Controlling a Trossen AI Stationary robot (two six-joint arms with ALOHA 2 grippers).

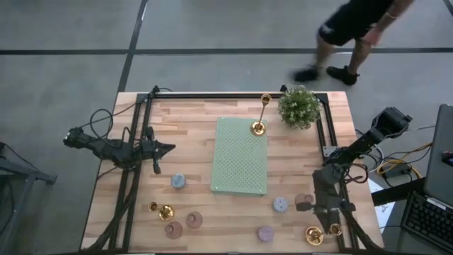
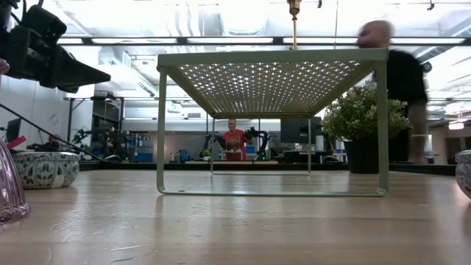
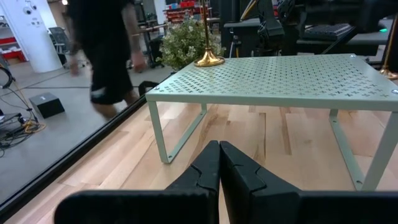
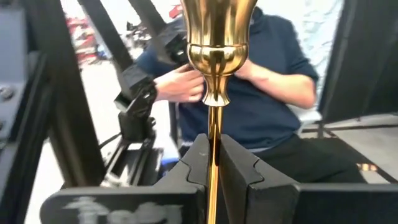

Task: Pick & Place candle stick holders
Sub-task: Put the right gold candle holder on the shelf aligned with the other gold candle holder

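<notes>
Right gripper (image 4: 214, 163) at near-right table corner, fingers pinching thin stem of tall gold candle stick holder (image 4: 214, 59); stem upright between jaws, cup above; left gripper (image 3: 219, 163) pressed together, idle at left.

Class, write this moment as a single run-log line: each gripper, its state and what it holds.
left gripper: shut, empty, facing green rack | right gripper: shut on gold candlestick stem, near table corner | stage: pick

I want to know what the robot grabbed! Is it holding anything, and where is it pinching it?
Yes. The right gripper pinches a tall gold candle stick holder by its thin stem, just below the cup. The left gripper is shut on nothing.
</notes>
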